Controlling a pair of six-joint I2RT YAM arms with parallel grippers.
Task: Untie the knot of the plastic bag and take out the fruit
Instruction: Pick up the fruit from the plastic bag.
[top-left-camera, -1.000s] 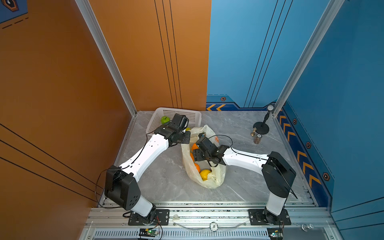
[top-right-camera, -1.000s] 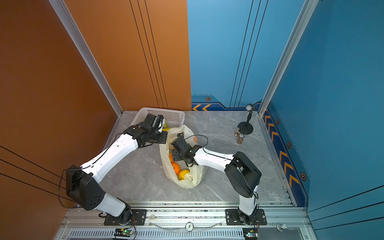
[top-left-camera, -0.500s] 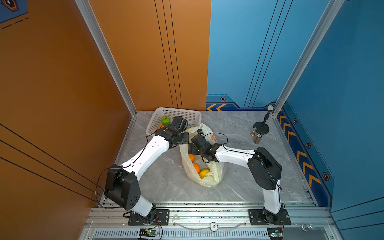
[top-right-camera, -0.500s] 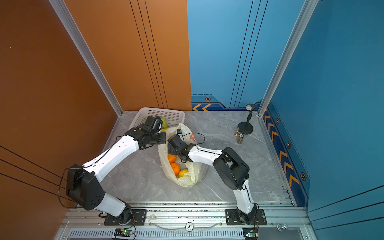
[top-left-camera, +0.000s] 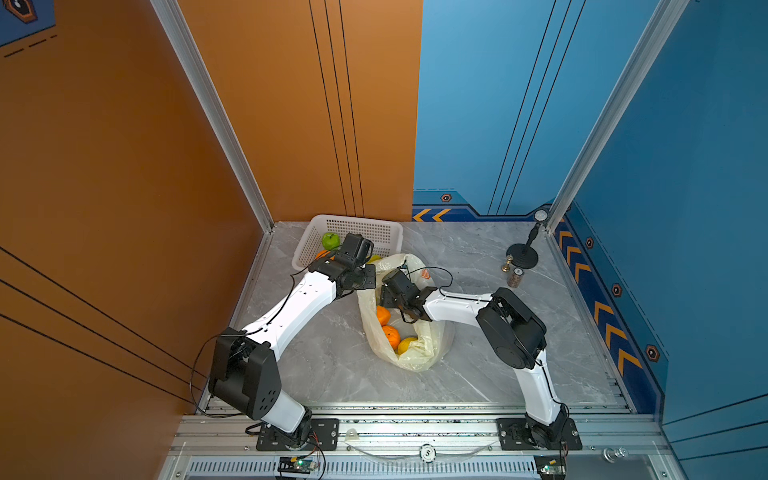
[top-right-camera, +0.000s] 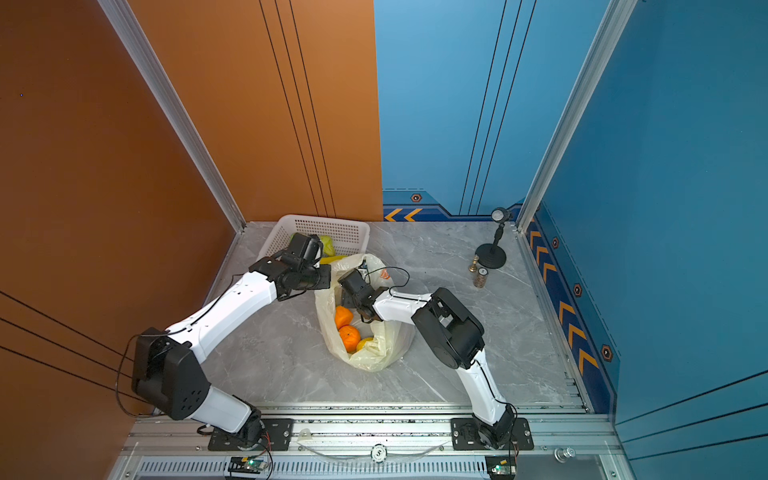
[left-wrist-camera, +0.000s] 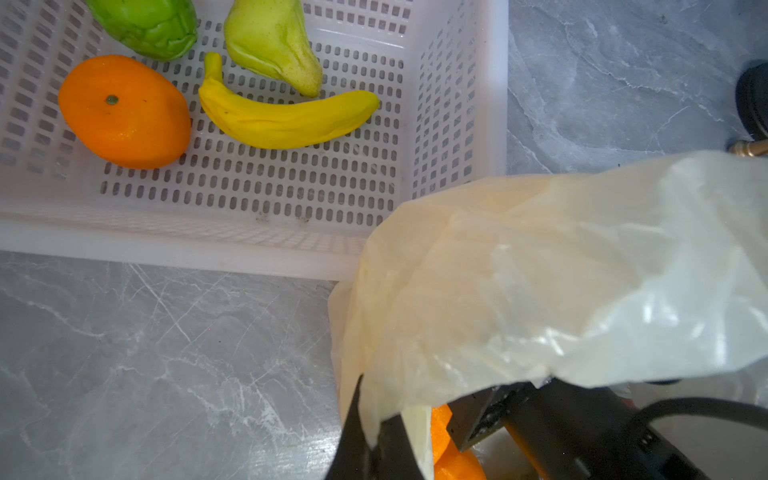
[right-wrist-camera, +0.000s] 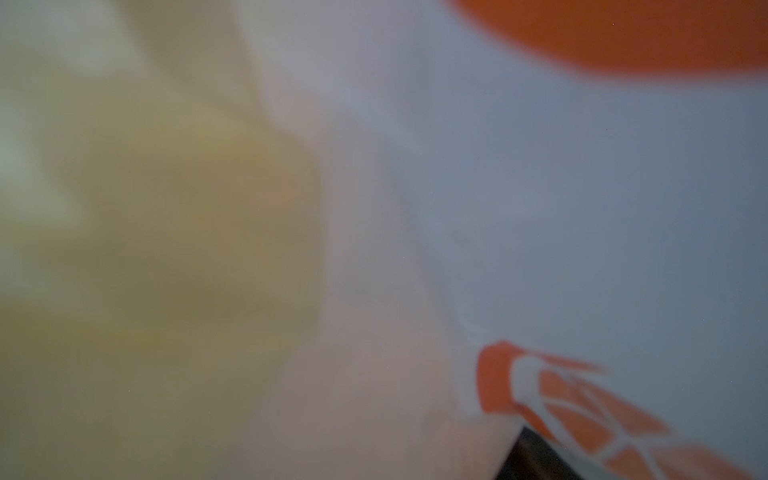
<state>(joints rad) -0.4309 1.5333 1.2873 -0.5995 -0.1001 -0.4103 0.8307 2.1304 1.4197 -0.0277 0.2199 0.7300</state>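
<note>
The plastic bag (top-left-camera: 419, 353) lies on the marble tabletop (top-left-camera: 478, 374) just in front of the white basket (top-left-camera: 374, 228), its mouth gaping upward. The far lip of the bag almost touches the basket's near wall. Inside the bag, two oranges (top-left-camera: 382, 315) and a yellow citrus (top-left-camera: 407, 345) lie in a row.

The left gripper (left-wrist-camera: 374, 419) sits at the basket-side rim of the bag. Its dark fingers (left-wrist-camera: 353, 436) are pinched together on a fold of the thin plastic, holding that edge up.

The right gripper (top-left-camera: 386, 296) reaches into the bag's mouth from the side away from the basket, just above the nearer orange. Its wrist view is a blur of plastic and orange, and though its jaws are apart, I cannot tell whether it is holding anything.

In the basket lie a green apple (top-left-camera: 330, 240), a pear (left-wrist-camera: 274, 41), a banana (left-wrist-camera: 282, 120) and an orange (left-wrist-camera: 124, 112).
</note>
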